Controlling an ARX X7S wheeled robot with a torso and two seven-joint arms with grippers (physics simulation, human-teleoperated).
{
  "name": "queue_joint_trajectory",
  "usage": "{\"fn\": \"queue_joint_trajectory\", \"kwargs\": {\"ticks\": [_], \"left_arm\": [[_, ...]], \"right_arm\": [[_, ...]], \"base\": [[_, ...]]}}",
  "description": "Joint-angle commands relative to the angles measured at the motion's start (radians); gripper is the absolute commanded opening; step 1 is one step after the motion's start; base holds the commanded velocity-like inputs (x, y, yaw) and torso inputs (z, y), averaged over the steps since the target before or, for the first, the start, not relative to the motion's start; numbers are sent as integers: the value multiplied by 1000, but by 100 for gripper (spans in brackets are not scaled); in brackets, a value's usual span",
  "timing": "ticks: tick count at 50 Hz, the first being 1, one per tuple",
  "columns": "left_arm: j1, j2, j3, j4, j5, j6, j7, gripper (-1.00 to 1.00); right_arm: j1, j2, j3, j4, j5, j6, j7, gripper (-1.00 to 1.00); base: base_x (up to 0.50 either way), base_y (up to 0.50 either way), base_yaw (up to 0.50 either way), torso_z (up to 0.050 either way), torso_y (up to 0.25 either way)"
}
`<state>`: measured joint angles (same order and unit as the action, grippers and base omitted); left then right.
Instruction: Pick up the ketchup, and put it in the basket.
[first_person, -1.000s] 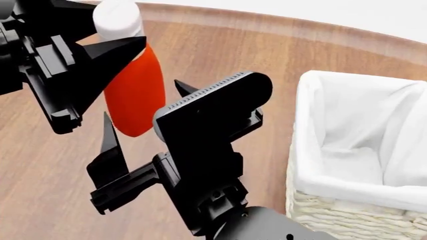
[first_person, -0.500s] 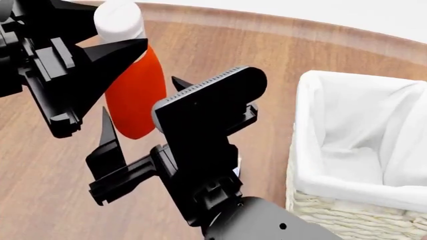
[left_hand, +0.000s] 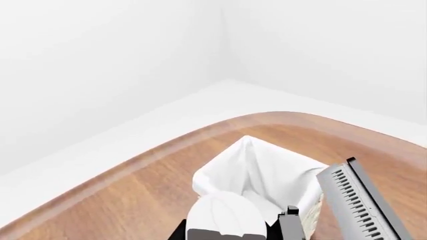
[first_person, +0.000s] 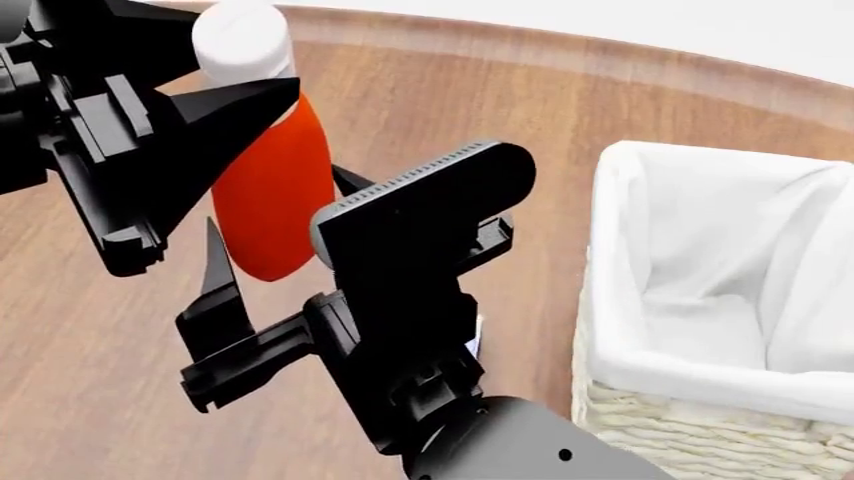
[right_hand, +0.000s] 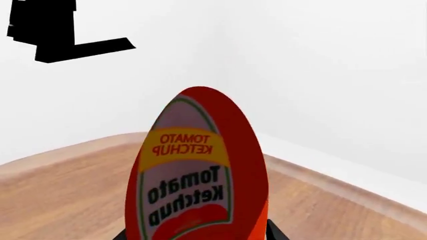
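The ketchup (first_person: 274, 190), an orange-red bottle with a white cap (first_person: 240, 45), hangs in the air above the wooden table. My left gripper (first_person: 254, 80) is shut on its neck just under the cap, and the left wrist view shows the cap (left_hand: 223, 220) between the dark fingers. My right gripper (first_person: 274, 225) straddles the bottle's lower body, one finger against each side. The label (right_hand: 183, 185) fills the right wrist view, with the fingertips (right_hand: 273, 230) tight beside it. The white-lined wicker basket (first_person: 694, 400) stands to the right and holds nothing that I can see.
The round wooden table (first_person: 534, 110) ends in a curved far edge in front of white walls. The right wrist's ribbed camera block (left_hand: 360, 200) stands between the bottle and the basket (left_hand: 220, 175). Part of the left arm (right_hand: 47, 30) shows dark in the right wrist view.
The right gripper's fingers have drawn closer together around the bottle's lower body. The bottle and the left gripper have barely shifted.
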<state>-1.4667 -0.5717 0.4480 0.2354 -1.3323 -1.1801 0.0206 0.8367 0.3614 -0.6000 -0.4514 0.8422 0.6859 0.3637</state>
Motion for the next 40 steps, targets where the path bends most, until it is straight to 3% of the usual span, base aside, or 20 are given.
{"fn": "queue_joint_trajectory", "kwargs": {"ticks": [1, 8, 10, 11, 40], "left_arm": [[-29, 27, -12, -79, 54, 51, 9, -100], [-27, 27, -5, -77, 62, 59, 16, -100], [-21, 9, 24, -31, 79, 64, 71, -100], [-17, 11, 18, -28, 73, 64, 55, 100], [10, -12, 1, -30, 65, 84, 25, 100]], "right_arm": [[0, -21, 17, 49, -24, -55, -52, -100], [2, -20, 18, 48, -19, -56, -51, -100], [3, -20, 17, 46, -18, -55, -50, -100], [3, -20, 17, 45, -18, -56, -50, -100], [-26, 1, 45, 69, -10, -93, -48, -100]], "base": [[0, 0, 0, 0, 0], [0, 0, 0, 0, 0], [0, 0, 0, 0, 0], [0, 0, 0, 0, 0], [0, 0, 0, 0, 0]]}}
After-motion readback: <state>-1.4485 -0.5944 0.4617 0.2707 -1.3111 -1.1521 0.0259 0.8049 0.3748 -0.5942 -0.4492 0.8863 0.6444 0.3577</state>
